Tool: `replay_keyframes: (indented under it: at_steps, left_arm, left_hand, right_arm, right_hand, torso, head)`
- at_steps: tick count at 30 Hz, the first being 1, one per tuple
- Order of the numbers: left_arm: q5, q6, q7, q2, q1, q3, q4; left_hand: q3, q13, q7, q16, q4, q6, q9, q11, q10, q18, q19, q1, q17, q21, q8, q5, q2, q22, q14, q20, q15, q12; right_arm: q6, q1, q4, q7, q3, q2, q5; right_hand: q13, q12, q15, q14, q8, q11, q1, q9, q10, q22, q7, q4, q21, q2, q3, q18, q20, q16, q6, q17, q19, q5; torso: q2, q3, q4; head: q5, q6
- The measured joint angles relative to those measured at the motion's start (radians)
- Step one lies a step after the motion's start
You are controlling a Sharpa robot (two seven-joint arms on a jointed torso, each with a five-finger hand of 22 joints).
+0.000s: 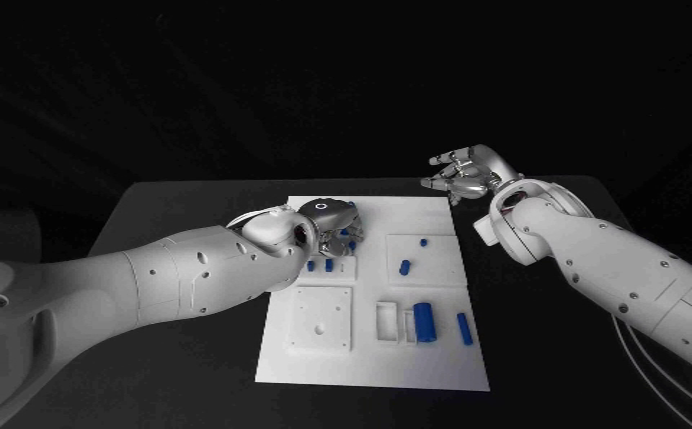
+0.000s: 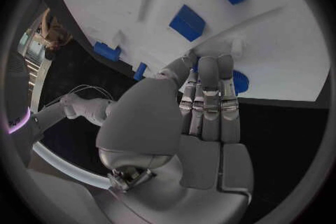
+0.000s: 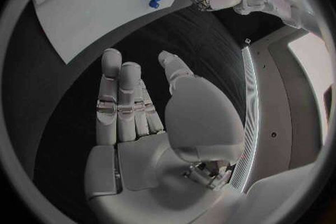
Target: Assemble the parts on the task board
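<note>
Black tabletop and darkness surround the white task board (image 1: 372,344), which lies at the table's centre with small blue parts on it: a thick cylinder (image 1: 424,321) and a slim peg (image 1: 463,328) toward five o'clock, shorter pieces nearer the middle. These parts look rigid, light and smooth, probably best pinched across their sides. Over the board's eleven o'clock corner the left hand (image 1: 326,221) reaches down, fingers pressed together beside a round blue part (image 2: 239,82); whether it grips that, I cannot tell. At two o'clock, off the board, the right hand (image 1: 464,177) hovers partly open and holds nothing.
</note>
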Motion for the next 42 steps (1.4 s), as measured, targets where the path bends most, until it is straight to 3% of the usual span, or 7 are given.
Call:
replay_keyframes:
  at_steps: [13, 24, 31, 35, 42]
  left_arm:
    - [-0.001, 0.003, 0.005, 0.003, -0.002, 0.000, -0.007]
    - [-0.002, 0.013, 0.003, 0.007, 0.000, 0.003, -0.021]
    - [-0.004, 0.016, 0.002, 0.007, 0.000, 0.003, -0.024]
    - [-0.005, 0.014, 0.001, 0.007, 0.000, 0.003, -0.025]
    - [-0.006, 0.000, 0.000, -0.003, -0.001, 0.002, -0.016]
  left_hand:
    - [0.019, 0.000, 0.004, 0.023, 0.013, 0.054, 0.000, -0.017, 0.067, 0.000, -0.005, -0.009, 0.005, 0.038, 0.000, 0.000, 0.009, 0.001, 0.009, -0.005, -0.005, 0.000]
    - [0.008, -0.001, 0.003, 0.032, 0.016, 0.065, 0.000, -0.016, 0.080, 0.000, -0.005, -0.001, 0.005, 0.055, 0.000, 0.000, 0.025, 0.002, 0.016, -0.005, -0.005, 0.000]
    - [-0.001, -0.002, -0.004, 0.039, 0.017, 0.101, 0.000, -0.028, 0.118, -0.001, -0.005, 0.004, 0.007, 0.066, 0.000, -0.002, 0.046, -0.001, 0.036, -0.006, -0.014, -0.010]
    - [-0.009, -0.002, -0.010, 0.044, 0.012, 0.139, 0.004, -0.034, 0.148, -0.008, 0.006, 0.007, 0.009, 0.078, 0.000, -0.002, 0.054, 0.000, 0.051, -0.016, -0.021, -0.009]
    - [-0.015, -0.002, -0.015, 0.050, 0.009, 0.154, 0.003, -0.036, 0.160, -0.016, 0.017, 0.008, 0.015, 0.085, 0.000, -0.002, 0.062, 0.000, 0.068, -0.027, -0.028, -0.006]
  right_arm:
    - [0.000, 0.000, 0.000, 0.001, 0.000, 0.000, 0.001]
    - [0.001, 0.000, 0.000, 0.001, 0.000, 0.000, 0.002]
    - [0.001, 0.000, 0.000, 0.001, 0.000, 0.000, 0.002]
    - [0.001, 0.000, 0.000, 0.001, 0.000, 0.000, 0.002]
    - [0.001, 0.000, 0.000, 0.002, 0.000, 0.000, 0.002]
  right_hand:
    - [0.000, 0.000, 0.000, 0.000, 0.000, 0.000, 0.000, 0.000, 0.000, 0.000, 0.000, 0.000, 0.000, 0.000, 0.000, 0.000, 0.000, 0.000, 0.000, 0.000, 0.000, 0.005]
    - [0.000, 0.000, 0.000, 0.000, 0.000, 0.000, 0.000, 0.000, 0.000, 0.000, -0.001, 0.003, -0.005, 0.000, -0.003, -0.001, 0.000, 0.000, -0.001, -0.002, 0.000, 0.005]
    - [0.000, 0.000, 0.000, 0.000, 0.000, 0.000, 0.000, 0.000, 0.000, 0.000, -0.001, 0.003, -0.005, 0.000, -0.003, -0.001, 0.000, 0.000, -0.001, -0.002, 0.000, 0.005]
    - [0.000, 0.000, 0.000, 0.000, 0.000, 0.000, 0.000, 0.000, 0.000, 0.000, -0.001, 0.003, -0.005, 0.000, -0.003, -0.002, 0.000, 0.000, -0.001, -0.004, 0.000, 0.005]
    - [0.000, 0.000, 0.000, 0.000, 0.000, 0.000, 0.000, 0.000, 0.000, -0.001, -0.001, 0.003, -0.005, 0.000, -0.003, -0.007, 0.000, 0.000, -0.001, -0.004, 0.000, 0.005]
  torso:
    - [-0.001, -0.0002, 0.0005]
    - [-0.001, 0.0006, -0.0001]
    - [-0.001, 0.0005, 0.0000]
    - [-0.001, 0.0002, 0.0000]
    - [-0.001, 0.0001, 0.0001]
  head:
    - [-0.001, -0.002]
    - [-0.002, -0.003]
    - [-0.003, -0.003]
    - [-0.003, -0.003]
    - [0.000, -0.002]
